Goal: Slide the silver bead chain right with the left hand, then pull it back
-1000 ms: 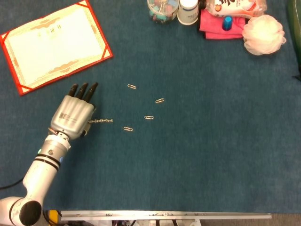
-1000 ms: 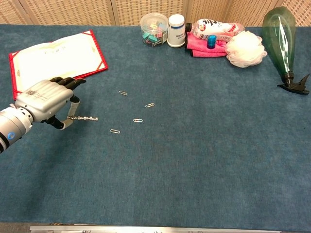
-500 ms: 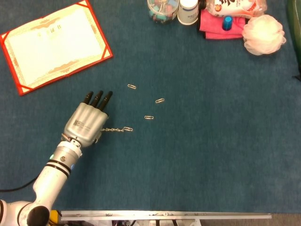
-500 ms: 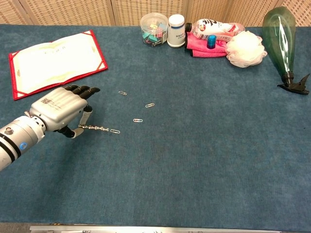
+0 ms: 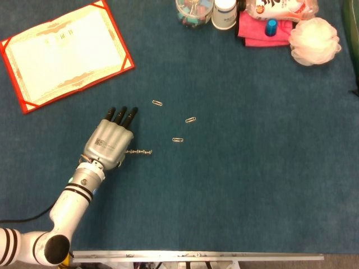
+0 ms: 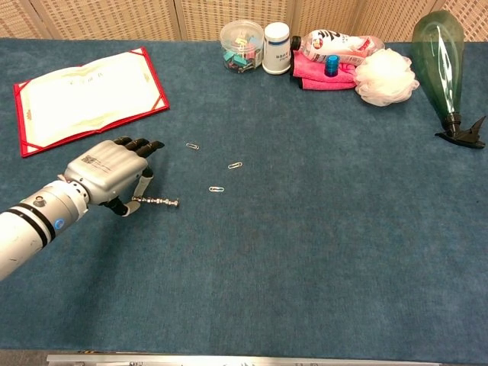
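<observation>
The silver bead chain (image 5: 140, 152) lies stretched left to right on the blue cloth, a little left of the table's middle. My left hand (image 5: 112, 143) sits at its left end, back upward, dark fingertips pointing away. In the chest view the left hand (image 6: 110, 174) pinches the left end of the chain (image 6: 158, 202) between thumb and a finger. My right hand shows in neither view.
Three paper clips (image 5: 157, 103) (image 5: 190, 119) (image 5: 178, 139) lie just right of the hand. A red-edged certificate folder (image 5: 64, 50) lies at far left. A clip jar (image 5: 193, 11), white bottle (image 5: 224, 14), pink cloth (image 5: 263, 31), bath puff (image 5: 314, 40) and green spray bottle (image 6: 442, 61) line the far edge.
My left hand has slid right and a little nearer, dragging the chain along. The chain's free end reached a fourth paper clip, which no longer shows apart from it.
</observation>
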You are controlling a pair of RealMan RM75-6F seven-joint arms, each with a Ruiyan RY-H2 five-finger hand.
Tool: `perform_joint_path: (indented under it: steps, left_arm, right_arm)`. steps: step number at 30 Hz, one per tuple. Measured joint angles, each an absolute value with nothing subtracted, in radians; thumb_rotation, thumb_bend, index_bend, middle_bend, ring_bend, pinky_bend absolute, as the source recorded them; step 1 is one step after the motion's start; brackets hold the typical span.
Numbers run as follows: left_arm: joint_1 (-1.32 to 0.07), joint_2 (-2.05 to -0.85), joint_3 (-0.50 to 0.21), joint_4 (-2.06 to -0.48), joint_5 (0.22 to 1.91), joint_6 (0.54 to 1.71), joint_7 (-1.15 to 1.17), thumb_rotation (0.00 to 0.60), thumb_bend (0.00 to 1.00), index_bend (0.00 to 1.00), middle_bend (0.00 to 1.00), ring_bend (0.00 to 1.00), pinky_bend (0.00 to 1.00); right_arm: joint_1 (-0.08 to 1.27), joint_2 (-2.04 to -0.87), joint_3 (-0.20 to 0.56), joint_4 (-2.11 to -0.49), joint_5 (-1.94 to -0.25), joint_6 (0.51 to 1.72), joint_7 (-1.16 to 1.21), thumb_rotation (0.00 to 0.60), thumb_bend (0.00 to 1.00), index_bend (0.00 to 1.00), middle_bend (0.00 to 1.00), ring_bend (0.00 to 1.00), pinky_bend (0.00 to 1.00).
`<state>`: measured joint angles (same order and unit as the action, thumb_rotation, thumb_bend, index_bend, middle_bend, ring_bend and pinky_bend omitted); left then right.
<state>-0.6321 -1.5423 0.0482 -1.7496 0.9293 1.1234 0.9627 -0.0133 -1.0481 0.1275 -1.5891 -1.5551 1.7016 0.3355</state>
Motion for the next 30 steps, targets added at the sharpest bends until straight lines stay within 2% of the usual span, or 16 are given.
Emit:
perform_joint_path:
  steps: [30]
  left_arm:
    - [-0.709, -1.569, 0.009, -1.751, 0.865, 1.121, 0.995, 0.600, 0.33, 0.58, 0.00, 0.01, 0.09]
  right_arm:
    - [-0.019, -1.043, 0.132, -1.594, -1.554, 1.710, 0.351, 0.600, 0.62, 0.54, 0.47, 0.42, 0.45]
